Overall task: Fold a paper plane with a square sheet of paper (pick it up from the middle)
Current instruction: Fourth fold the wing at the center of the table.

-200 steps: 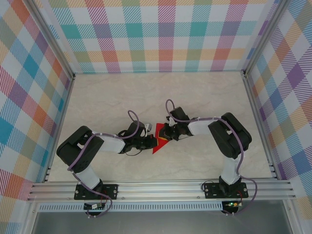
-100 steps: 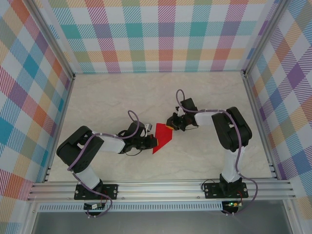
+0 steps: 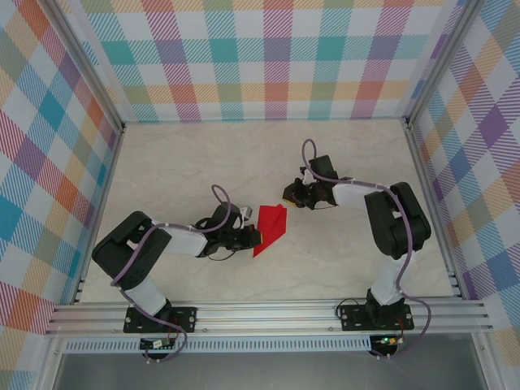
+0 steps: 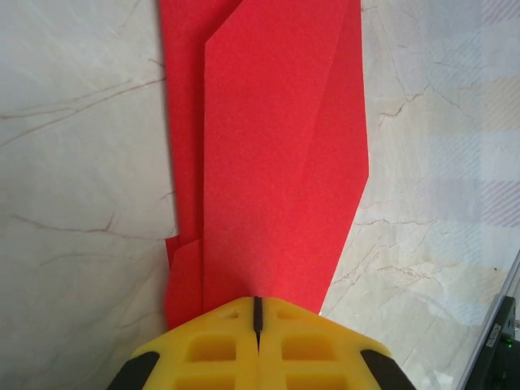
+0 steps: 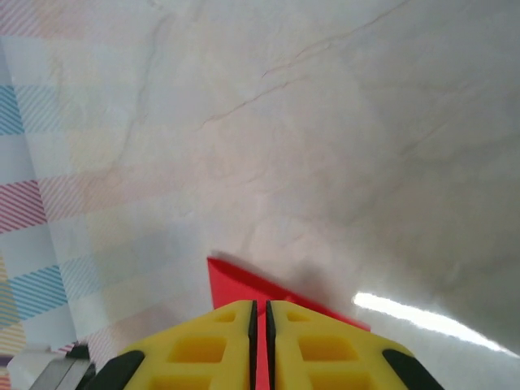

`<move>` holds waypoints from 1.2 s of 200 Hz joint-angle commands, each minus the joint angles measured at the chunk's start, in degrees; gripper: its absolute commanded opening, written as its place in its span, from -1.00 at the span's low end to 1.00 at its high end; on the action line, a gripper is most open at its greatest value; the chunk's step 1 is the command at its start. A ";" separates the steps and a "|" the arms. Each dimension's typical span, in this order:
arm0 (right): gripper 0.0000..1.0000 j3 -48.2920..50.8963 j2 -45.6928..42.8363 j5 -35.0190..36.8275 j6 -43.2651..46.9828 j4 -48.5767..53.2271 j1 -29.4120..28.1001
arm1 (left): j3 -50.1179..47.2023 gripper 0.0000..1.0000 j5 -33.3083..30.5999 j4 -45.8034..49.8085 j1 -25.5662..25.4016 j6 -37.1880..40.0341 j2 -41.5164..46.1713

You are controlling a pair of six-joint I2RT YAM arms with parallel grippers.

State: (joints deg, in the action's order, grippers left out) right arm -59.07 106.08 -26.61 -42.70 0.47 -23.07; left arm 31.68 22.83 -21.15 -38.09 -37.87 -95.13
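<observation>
**Item:** red paper plane [image 4: 276, 162], part-folded. It is a narrow strip of layered flaps lying flat on the marble tabletop [image 3: 187, 162] and running straight ahead from the left gripper's fingertips.

**Left gripper** [image 4: 256, 305]: clenched on the near end of the plane, with its yellow pads [image 4: 219, 345] meeting over the paper.

**Right gripper** [image 5: 260, 307]: the jaws are almost together with a thin slit between them. They are not fully closed, and nothing is seen held. A red corner of the plane shows just past its fingertips. From above, this gripper sits apart from the plane's far tip.

**Hazards, as judged:**
- The plane is anchored at one end only, so any pull or twist by the left gripper could drag it and skew the layers.
- The loose upper flaps could spring open, since nothing presses on them.
- If the right gripper comes back low, it could catch the free tip and crumple or tear it.
- A hard pinch could dent the near end.
</observation>
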 commanded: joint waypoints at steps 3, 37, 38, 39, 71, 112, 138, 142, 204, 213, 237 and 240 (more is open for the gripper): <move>-0.71 3.15 -4.51 -1.79 -0.61 -1.79 -2.97 | -4.22 -0.96 -4.64 16.68 0.12 1.46 -2.51; -0.75 4.51 -1.64 -4.91 -4.04 -6.43 -7.32 | -2.90 -0.94 -4.12 17.00 0.16 1.22 -2.54; -0.75 4.54 -1.52 -4.92 -4.18 -6.61 -7.37 | -2.88 -0.94 -4.11 17.01 0.14 1.22 -2.52; -0.75 4.56 -1.37 -4.85 -4.30 -6.75 -7.44 | -2.82 -0.94 -4.07 17.01 0.13 1.22 -2.52; -0.79 6.25 2.30 -4.01 -7.10 -9.49 -8.74 | -2.24 -0.94 -3.69 17.10 0.12 0.85 -1.99; -0.82 7.45 5.00 -1.77 -6.52 -8.40 -9.27 | -1.07 -0.91 -2.18 17.48 0.12 0.24 0.55; -0.83 7.86 5.49 -1.81 -5.99 -8.34 -9.27 | 1.77 -0.89 0.95 19.00 0.12 -0.78 4.34; -0.83 7.91 5.56 -1.94 -6.02 -8.49 -9.27 | 2.53 -0.88 1.05 19.85 0.18 -0.81 4.98; -0.84 7.39 6.17 -1.34 -5.55 -7.22 -9.27 | 9.48 -0.70 9.13 15.88 1.92 -5.63 5.44; -0.84 7.39 6.24 -1.34 -5.55 -7.24 -9.27 | 10.43 -0.70 9.85 15.29 1.96 -6.60 3.73; -0.84 7.65 6.48 -1.28 -5.64 -7.19 -9.27 | 11.67 -0.69 10.69 12.22 2.18 -8.66 -1.43; -0.84 7.61 6.50 -1.25 -5.64 -7.15 -9.28 | 11.76 -0.69 11.07 11.58 2.14 -9.00 -2.05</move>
State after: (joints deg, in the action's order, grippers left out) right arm -52.27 109.62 -30.11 -48.86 -8.43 -32.16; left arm 42.26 30.33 -6.22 -36.60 -43.33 -92.68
